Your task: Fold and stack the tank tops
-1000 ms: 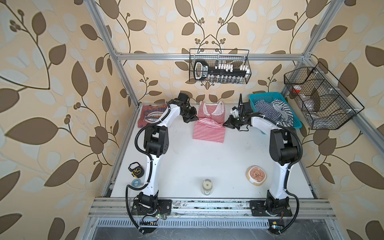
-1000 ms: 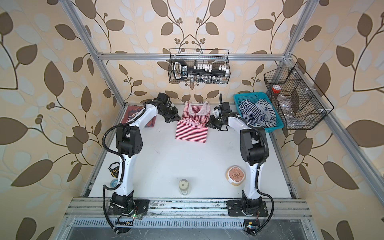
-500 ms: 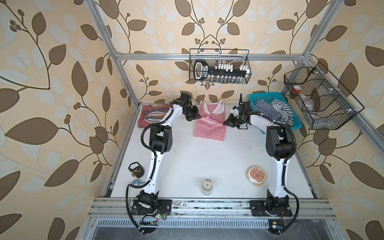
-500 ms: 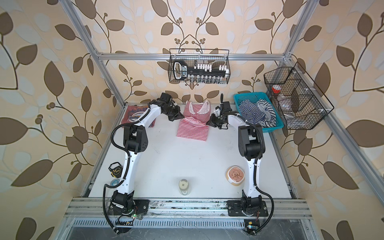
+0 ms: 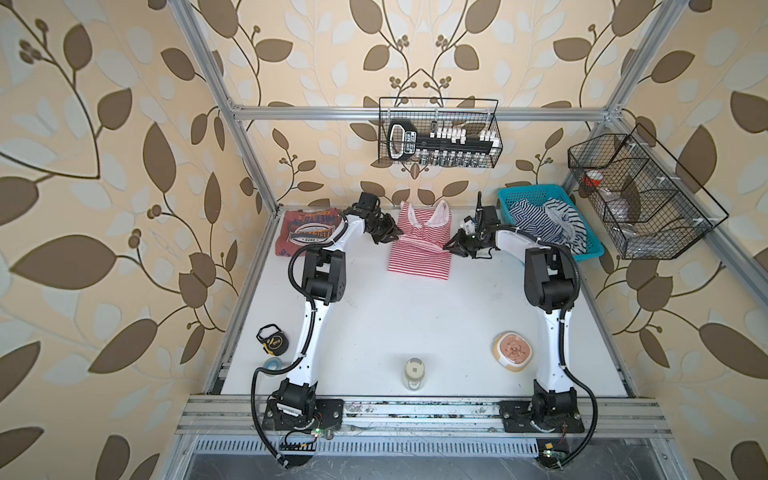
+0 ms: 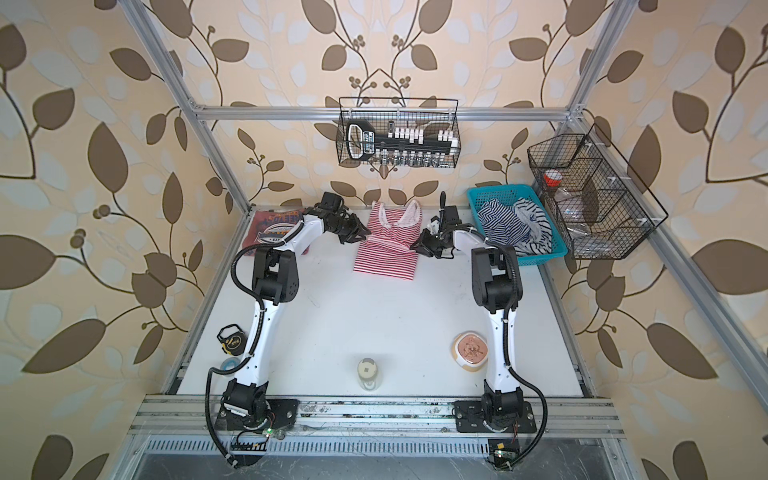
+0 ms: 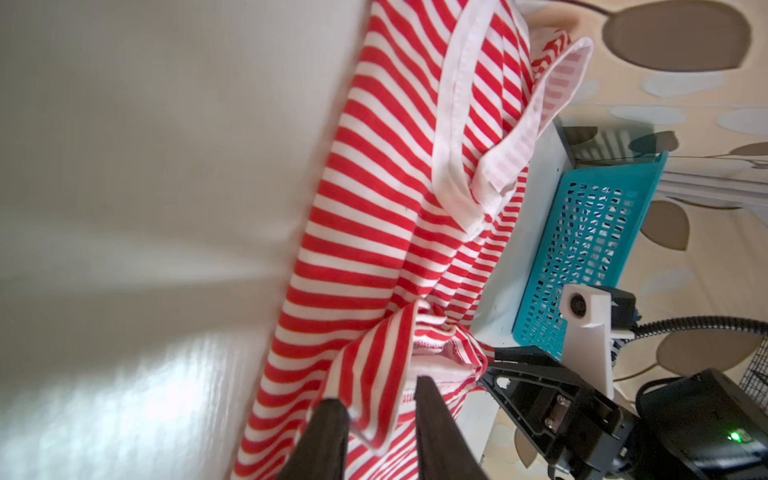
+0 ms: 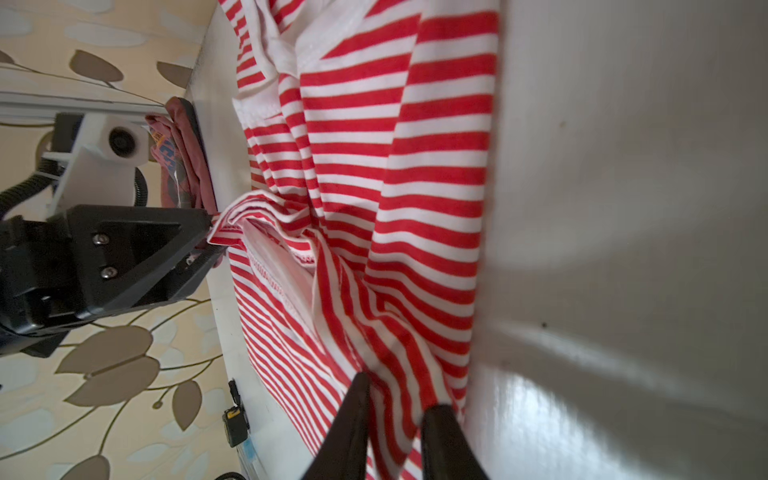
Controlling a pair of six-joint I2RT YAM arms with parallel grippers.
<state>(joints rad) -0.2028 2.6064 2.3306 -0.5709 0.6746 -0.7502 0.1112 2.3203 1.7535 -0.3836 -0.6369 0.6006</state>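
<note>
The red-and-white striped tank top (image 5: 419, 257) (image 6: 386, 259) lies folded at the back middle of the white table, its straps toward the wall. My left gripper (image 5: 392, 237) (image 7: 378, 390) is at its left edge and is open, with a loose fold of striped cloth (image 7: 374, 208) lying between its fingers. My right gripper (image 5: 451, 246) (image 8: 399, 390) is at the right edge and is also open over the striped cloth (image 8: 395, 166). The brick-red tank top (image 5: 307, 232) (image 6: 274, 228) with the "1973" print lies folded at the back left, behind the left arm.
A teal basket (image 5: 582, 251) holding navy-and-white striped clothes (image 5: 540, 220) stands at the back right. A bowl (image 5: 513, 349), a jar (image 5: 414, 374) and a tape measure (image 5: 273, 338) sit near the front. Black wire baskets (image 5: 438, 133) hang on the back and right walls.
Both grippers were shut on the striped top's edges and have now parted their jaws. Both arms have shifted slightly toward the back wall, and the striped top lies a little shorter.
</note>
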